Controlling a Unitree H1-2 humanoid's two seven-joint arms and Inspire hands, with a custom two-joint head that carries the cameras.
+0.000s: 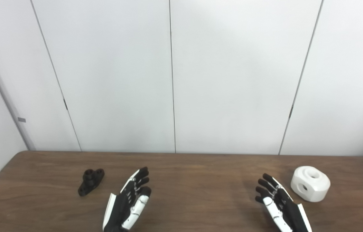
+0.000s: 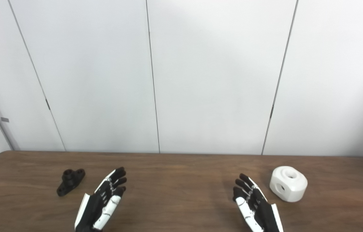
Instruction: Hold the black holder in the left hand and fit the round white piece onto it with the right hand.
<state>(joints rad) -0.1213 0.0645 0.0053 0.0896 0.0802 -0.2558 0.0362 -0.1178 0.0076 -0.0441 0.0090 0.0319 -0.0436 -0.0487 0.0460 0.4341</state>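
Note:
A small black holder lies on the brown table at the left, a short way left of my left hand. That hand is open, fingers stretched forward, touching nothing. On the right stands the round white piece, with a hole in its top and another in its side. My right hand is just left of it, open and apart from it, fingers pointing up the table.
The wooden table runs across the whole width, its back edge against white wall panels. Between the two hands lies a wide stretch of bare wood.

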